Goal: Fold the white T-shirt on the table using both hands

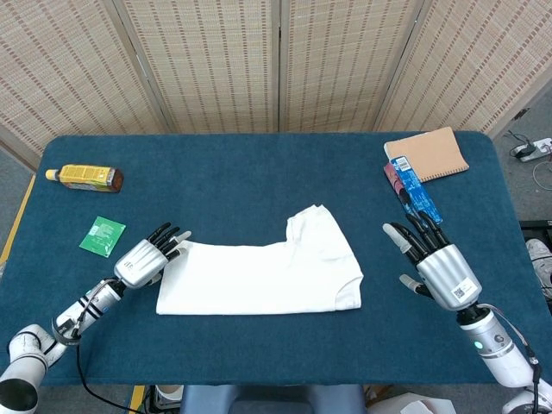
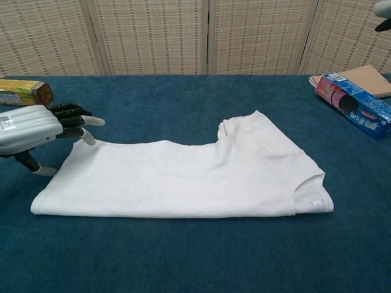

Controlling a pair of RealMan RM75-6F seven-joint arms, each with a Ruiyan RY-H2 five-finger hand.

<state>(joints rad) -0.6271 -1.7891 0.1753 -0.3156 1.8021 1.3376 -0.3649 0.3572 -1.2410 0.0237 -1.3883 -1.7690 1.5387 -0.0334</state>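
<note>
The white T-shirt [image 1: 267,272] [image 2: 189,177] lies folded lengthwise on the blue table, sleeve end to the right. My left hand [image 1: 145,259] [image 2: 36,128] hovers at the shirt's left end, fingers spread and pointing at the far corner, holding nothing. My right hand [image 1: 435,263] is open to the right of the shirt, well apart from it, fingers spread. In the chest view only a fingertip of the right hand [image 2: 383,23] shows at the top right edge.
A yellow bottle [image 1: 84,178] [image 2: 24,91] lies at the far left. A green packet [image 1: 103,235] sits near the left hand. A brown notebook [image 1: 427,155] and a blue-and-pink box [image 1: 412,190] [image 2: 354,111] lie at the far right. A woven screen stands behind the table.
</note>
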